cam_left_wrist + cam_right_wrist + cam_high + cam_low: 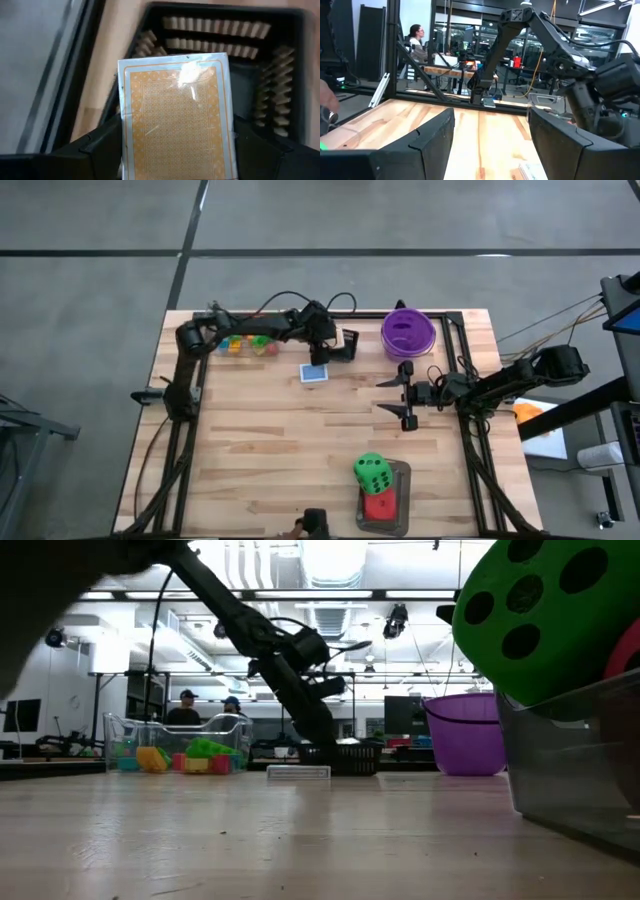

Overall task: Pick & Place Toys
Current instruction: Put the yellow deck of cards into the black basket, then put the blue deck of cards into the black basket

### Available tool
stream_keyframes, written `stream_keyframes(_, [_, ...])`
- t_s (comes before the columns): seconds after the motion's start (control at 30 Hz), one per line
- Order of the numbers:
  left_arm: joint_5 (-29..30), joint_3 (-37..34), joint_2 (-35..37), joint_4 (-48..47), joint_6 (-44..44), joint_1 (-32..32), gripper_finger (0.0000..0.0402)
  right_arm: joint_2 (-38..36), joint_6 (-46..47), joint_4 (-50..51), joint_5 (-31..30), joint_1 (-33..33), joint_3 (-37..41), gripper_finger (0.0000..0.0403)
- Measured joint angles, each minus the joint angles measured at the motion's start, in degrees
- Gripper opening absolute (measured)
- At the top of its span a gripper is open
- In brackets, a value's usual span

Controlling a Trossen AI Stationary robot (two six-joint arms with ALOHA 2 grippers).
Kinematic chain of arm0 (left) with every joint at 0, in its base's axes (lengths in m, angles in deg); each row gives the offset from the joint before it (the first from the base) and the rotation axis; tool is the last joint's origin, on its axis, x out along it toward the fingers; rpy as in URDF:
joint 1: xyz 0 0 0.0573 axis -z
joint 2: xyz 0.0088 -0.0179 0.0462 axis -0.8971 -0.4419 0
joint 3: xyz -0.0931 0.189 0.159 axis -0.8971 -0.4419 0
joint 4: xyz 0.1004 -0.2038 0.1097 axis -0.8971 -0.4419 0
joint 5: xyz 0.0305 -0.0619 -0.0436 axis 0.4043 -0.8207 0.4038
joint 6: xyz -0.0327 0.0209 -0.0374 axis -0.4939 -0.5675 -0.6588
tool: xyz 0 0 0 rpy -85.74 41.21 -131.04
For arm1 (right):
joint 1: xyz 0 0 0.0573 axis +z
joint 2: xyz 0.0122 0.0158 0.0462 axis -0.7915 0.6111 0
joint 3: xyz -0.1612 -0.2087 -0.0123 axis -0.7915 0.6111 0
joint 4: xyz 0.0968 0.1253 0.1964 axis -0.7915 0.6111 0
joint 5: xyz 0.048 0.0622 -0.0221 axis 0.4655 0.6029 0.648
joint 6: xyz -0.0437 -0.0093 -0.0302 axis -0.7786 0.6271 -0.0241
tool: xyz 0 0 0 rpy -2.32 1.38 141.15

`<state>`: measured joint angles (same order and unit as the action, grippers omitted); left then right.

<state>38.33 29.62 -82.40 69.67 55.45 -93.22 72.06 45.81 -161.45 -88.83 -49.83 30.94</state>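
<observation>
My left tool (175, 150) grips one card (176, 117) over the black basket (280, 60). My right tool (405, 392) is open. Two dice (373, 473) sit near. One purple bowl (408, 332) is far right.

The middle and near-left of the bench (270, 450) lie open, bare planks with room to pass. Along the far edge the way is crowded: the clear bin of bricks (245, 345), the left tool (328, 339) holding a card (177, 117) above the black mesh basket (225, 30), then the purple bowl (407, 332). A blue card (314, 373) lies flat just beside that tool. The right tool (404, 395), its fingers apart, blocks the right-middle. The green die (372, 473) and red die (379, 505) in their tray (402, 472) fill the near-right.
</observation>
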Motion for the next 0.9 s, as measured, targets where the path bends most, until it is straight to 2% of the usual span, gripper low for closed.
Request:
stream_keyframes(0.2, [0.04,1.99,-1.24,-4.5,-0.02,-0.05,0.0302,0.0,-0.09,0.22,-0.02,-0.01,0.04,0.0252])
stream_keyframes(0.3, [1.32,2.16,-0.69,-4.36,-0.23,-0.01,0.0363,0.02,-0.09,0.53,-0.02,-0.02,0.09,0.0252])
stream_keyframes(0.37, [3.78,2.85,-0.6,-5.02,-0.87,0.05,0.0382,0.02,-0.09,0.63,-0.01,0.0,0.09,0.0252])
stream_keyframes(0.6, [4.96,4.76,0.33,-9.17,-0.85,0.13,0.0317,0.02,-0.04,0.81,-0.02,0.0,0.09,0.0252])
stream_keyframes(0.9, [4.91,4.65,6.06,-13.7,-2.61,1.08,0.0312,0.02,0.15,0.83,-0.02,-0.01,0.11,0.0252])
